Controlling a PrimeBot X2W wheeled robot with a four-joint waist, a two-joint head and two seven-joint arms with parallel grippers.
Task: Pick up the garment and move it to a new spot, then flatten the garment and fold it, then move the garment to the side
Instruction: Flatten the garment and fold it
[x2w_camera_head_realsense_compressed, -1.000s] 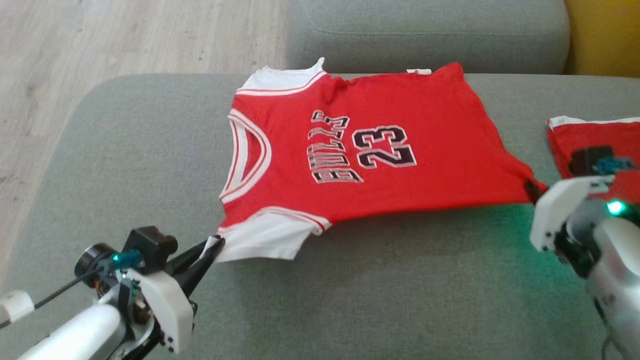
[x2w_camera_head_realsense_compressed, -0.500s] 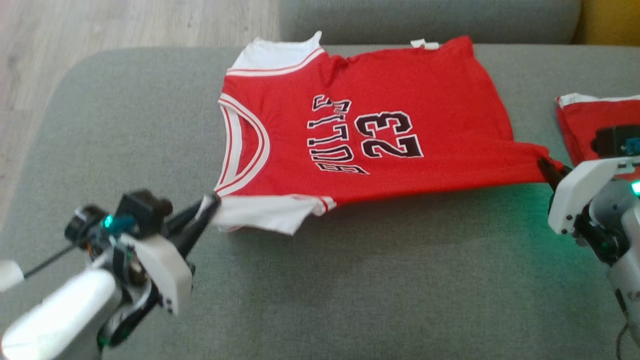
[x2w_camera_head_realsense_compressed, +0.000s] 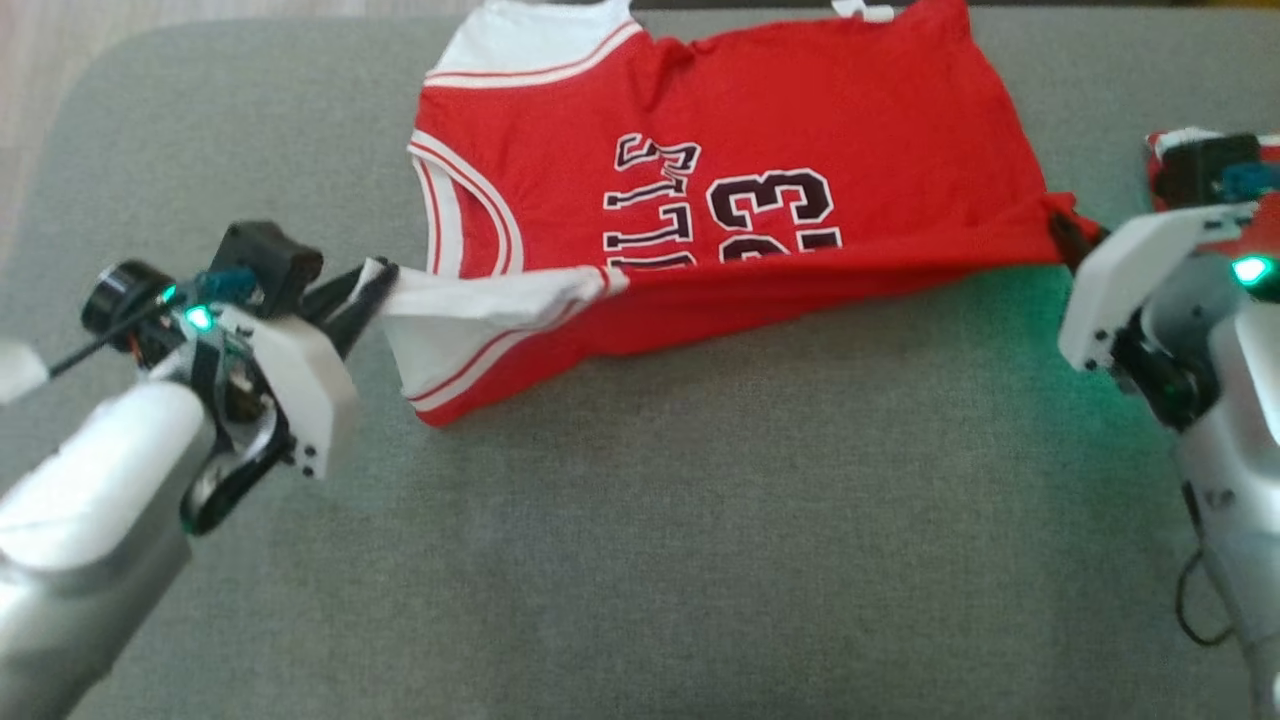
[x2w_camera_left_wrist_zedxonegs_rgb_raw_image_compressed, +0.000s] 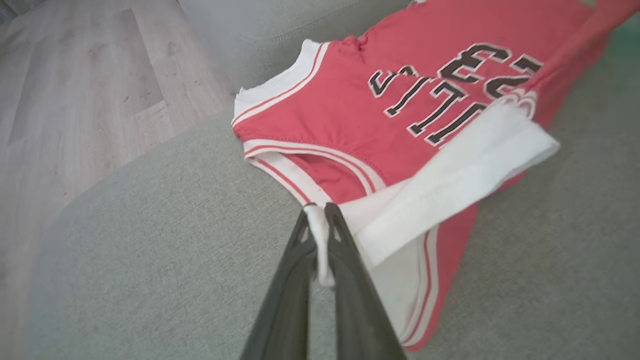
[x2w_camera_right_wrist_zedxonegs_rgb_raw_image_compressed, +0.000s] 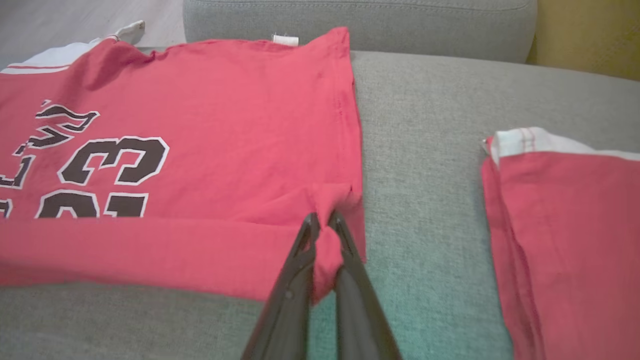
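Garment: a red Bulls 23 jersey (x2w_camera_head_realsense_compressed: 740, 120) is lying face-up across the grey sofa cushion (x2w_camera_head_realsense_compressed: 640, 560), with its collar towards the robot's left and its far edge reaching the back of the cushion.
Left gripper: the left gripper (x2w_camera_left_wrist_zedxonegs_rgb_raw_image_compressed: 318, 216) is pinching the corner of the near white sleeve (x2w_camera_head_realsense_compressed: 470, 305), jaws clamped tight on the cloth.
Right gripper: the right gripper (x2w_camera_right_wrist_zedxonegs_rgb_raw_image_compressed: 324, 225) is gripping the near hem corner, jaws closed on a bunch of red fabric.
Near edge: it is hanging raised between the two grips and curling over onto the printed front, covering the bottom of the lettering and digits.
Done so far: the jersey is looking spread and fairly flat, so I'd judge the placing and flattening finished and the first lengthwise fold under way.
Left to do: laying that fold down, probably making further folds, then shifting the bundle to the side.
Neighbour: another red garment (x2w_camera_right_wrist_zedxonegs_rgb_raw_image_compressed: 565, 230), folded, is sitting apart to the right, where this one is probably heading.
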